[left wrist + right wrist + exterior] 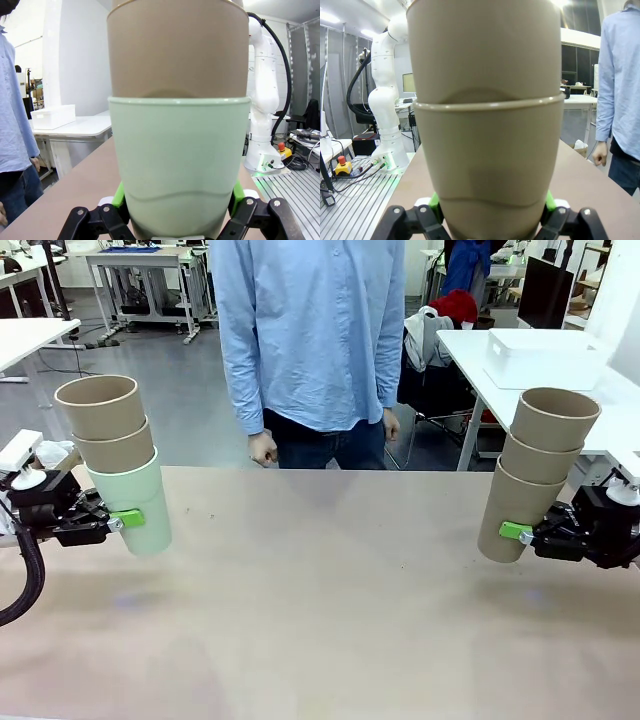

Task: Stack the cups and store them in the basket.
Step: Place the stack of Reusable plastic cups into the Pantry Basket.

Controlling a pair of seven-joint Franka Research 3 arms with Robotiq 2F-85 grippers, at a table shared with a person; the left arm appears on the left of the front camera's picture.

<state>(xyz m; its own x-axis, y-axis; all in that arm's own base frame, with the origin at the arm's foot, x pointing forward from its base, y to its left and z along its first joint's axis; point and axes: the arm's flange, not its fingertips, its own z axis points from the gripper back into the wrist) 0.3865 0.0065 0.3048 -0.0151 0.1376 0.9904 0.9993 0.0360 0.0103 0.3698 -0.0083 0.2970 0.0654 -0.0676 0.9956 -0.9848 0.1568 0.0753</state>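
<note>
The left gripper [130, 519], left edge, clamped a pale mint green tapered cup [135, 502] holding two nested matte tan cups [105, 425], the right gripper [514, 531], right edge, clamped a three-high tan cup stack [538, 472]; joining them and filling the white plastic basket [545, 360], upper right, apparently remained

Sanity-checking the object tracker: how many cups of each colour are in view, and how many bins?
Tan cups: 5 (2 in the left gripper stack, 3 in the right gripper stack)
Mint green cup: 1
White bin: 1
Total: 7
</note>
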